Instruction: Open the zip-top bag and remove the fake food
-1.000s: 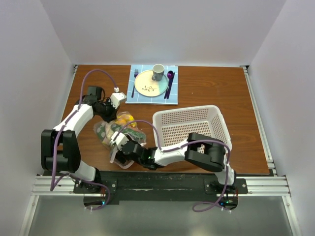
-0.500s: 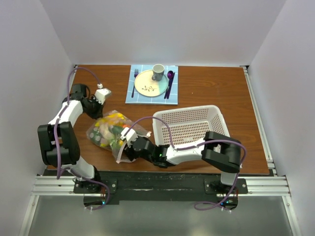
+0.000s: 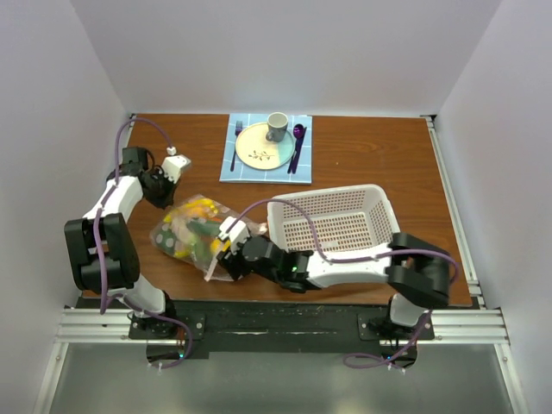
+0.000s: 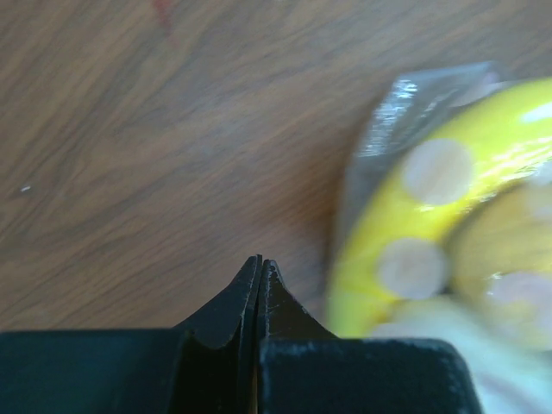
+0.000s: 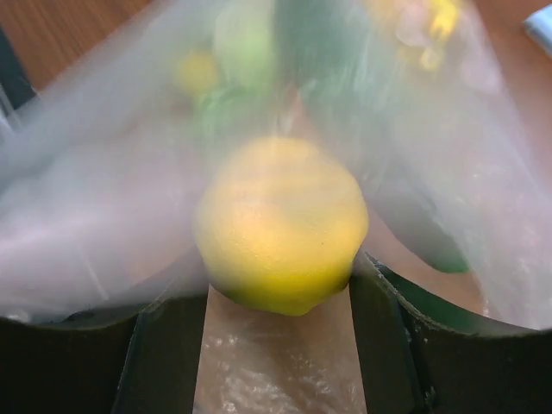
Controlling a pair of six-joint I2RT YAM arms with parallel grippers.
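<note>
The zip-top bag (image 3: 183, 231) lies crumpled at the left of the table, holding the fake food in yellow, orange and green. My right gripper (image 3: 222, 252) reaches into the bag's near end. In the right wrist view its fingers (image 5: 164, 345) press both sides of a yellow lemon (image 5: 280, 224), with clear bag film (image 5: 95, 216) draped above and a green piece (image 5: 302, 34) blurred behind. My left gripper (image 3: 166, 197) sits at the bag's far left corner. Its jaws (image 4: 260, 263) are shut with nothing between them, beside a yellow banana (image 4: 405, 216) seen through the dotted plastic.
A white perforated basket (image 3: 323, 197) stands right of the bag, over my right arm. At the back, a blue placemat (image 3: 304, 172) carries a plate (image 3: 259, 148), a cup (image 3: 277, 126) and cutlery. The table's left edge runs close to my left arm.
My left gripper drew back to the left, and the bag shifted left. My right arm rose and drew back slightly to the right and its jaws narrowed onto the lemon.
</note>
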